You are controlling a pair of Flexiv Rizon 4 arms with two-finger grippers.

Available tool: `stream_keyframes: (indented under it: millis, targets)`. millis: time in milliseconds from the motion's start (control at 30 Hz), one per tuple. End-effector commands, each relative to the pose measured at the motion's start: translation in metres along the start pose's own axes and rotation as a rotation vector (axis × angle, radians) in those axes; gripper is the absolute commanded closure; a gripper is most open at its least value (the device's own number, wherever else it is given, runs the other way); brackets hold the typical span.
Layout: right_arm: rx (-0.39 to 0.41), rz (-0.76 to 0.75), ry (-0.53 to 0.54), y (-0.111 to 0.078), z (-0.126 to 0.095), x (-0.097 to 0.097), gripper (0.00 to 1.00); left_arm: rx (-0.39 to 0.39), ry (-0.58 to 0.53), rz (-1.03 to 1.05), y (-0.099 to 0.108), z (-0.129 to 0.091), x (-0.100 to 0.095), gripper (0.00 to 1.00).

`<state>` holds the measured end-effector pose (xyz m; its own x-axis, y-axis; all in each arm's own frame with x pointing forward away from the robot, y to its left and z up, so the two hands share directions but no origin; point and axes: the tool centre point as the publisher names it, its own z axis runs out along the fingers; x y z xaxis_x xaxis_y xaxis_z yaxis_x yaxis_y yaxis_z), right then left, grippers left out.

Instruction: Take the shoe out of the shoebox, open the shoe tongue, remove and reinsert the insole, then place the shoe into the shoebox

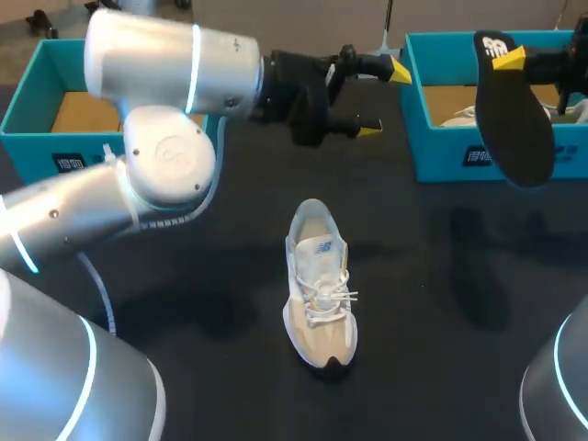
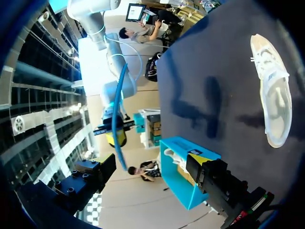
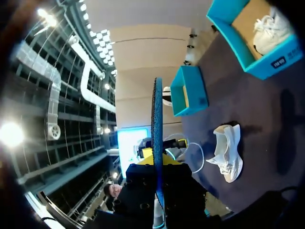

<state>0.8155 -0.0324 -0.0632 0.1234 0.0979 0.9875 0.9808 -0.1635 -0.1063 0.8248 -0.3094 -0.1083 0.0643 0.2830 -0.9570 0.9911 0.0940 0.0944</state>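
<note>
Left arm (image 1: pixel 138 175) looms closest in the head view, left tool (image 1: pixel 384 99) wide open and empty; the right tool (image 1: pixel 508 57) pinches the insole (image 1: pixel 514 129) above the shoebox (image 1: pixel 459 156) at the tabletop's (image 1: pixel 459 276) far right corner. From the left wrist, the shoe (image 2: pixel 272 95) lies on dark mid-tabletop. From the right wrist, insole edge-on: removal looks done, reinsertion next, needing the shoe's mouth held open
</note>
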Motion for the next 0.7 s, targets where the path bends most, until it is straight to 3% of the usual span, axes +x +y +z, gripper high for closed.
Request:
stream_keyframes:
  millis: [33,300,700]
  targets:
    - [-0.064,0.075,-0.008,-0.006,0.010,-0.002,1.00,-0.008,-0.108,0.019,-0.004,-0.006,0.003,0.00]
    - [-0.131,0.178,-0.007,0.003,0.040,-0.007,1.00,-0.006,-0.205,0.035,-0.007,-0.006,-0.014,0.00]
    - [-0.131,0.178,-0.007,0.003,0.040,-0.007,1.00,0.077,-0.281,0.008,-0.016,-0.008,-0.036,0.00]
